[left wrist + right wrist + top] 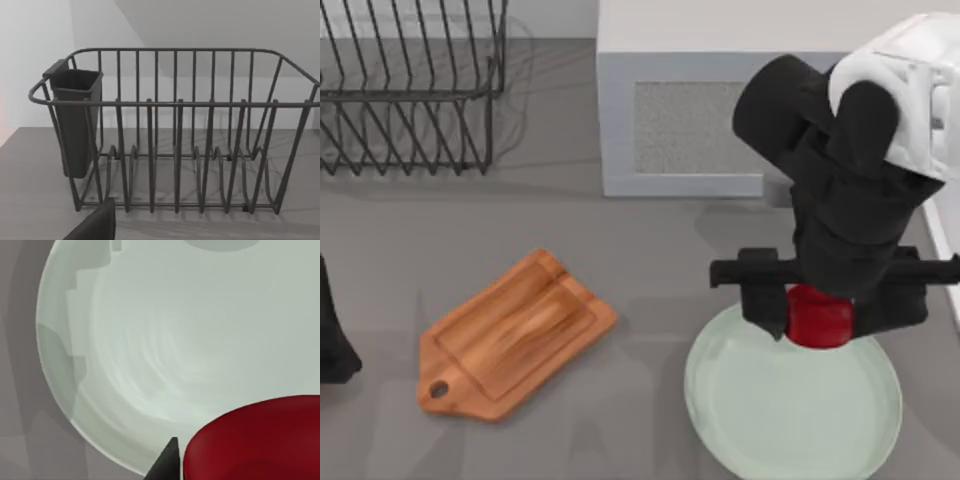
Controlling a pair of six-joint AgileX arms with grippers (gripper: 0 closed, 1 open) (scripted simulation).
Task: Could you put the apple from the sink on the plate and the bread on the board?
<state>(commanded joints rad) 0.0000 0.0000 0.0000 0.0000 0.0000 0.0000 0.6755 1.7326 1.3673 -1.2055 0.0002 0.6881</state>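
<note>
Nearest the camera in the top view, the plate (pixel 792 412) is lying at the table's five o'clock, and the right gripper (pixel 819 312) is hanging over the plate's twelve o'clock rim, its fingers clamping the apple (pixel 819 318) from both sides. In the right wrist view the apple (pixel 255 440) is sitting against a dark fingertip (pixel 167 460), with the plate (pixel 165 340) spreading beneath it; I cannot tell whether the fruit is touching the dish. The apple is looking small, glossy, firm and probably light, so it is likely to be slippery and apt to roll; a hold across its widest part seems safest. The board (pixel 515 333) is lying bare at about eight o'clock, handle pointing toward seven. The left arm (pixel 335 335) is resting at nine o'clock, facing the rack (pixel 175 130) with its dark cup (pixel 75 120). Farther back, the rack (pixel 410 85) is standing at eleven o'clock and a grey box (pixel 690 110) at one o'clock.
</note>
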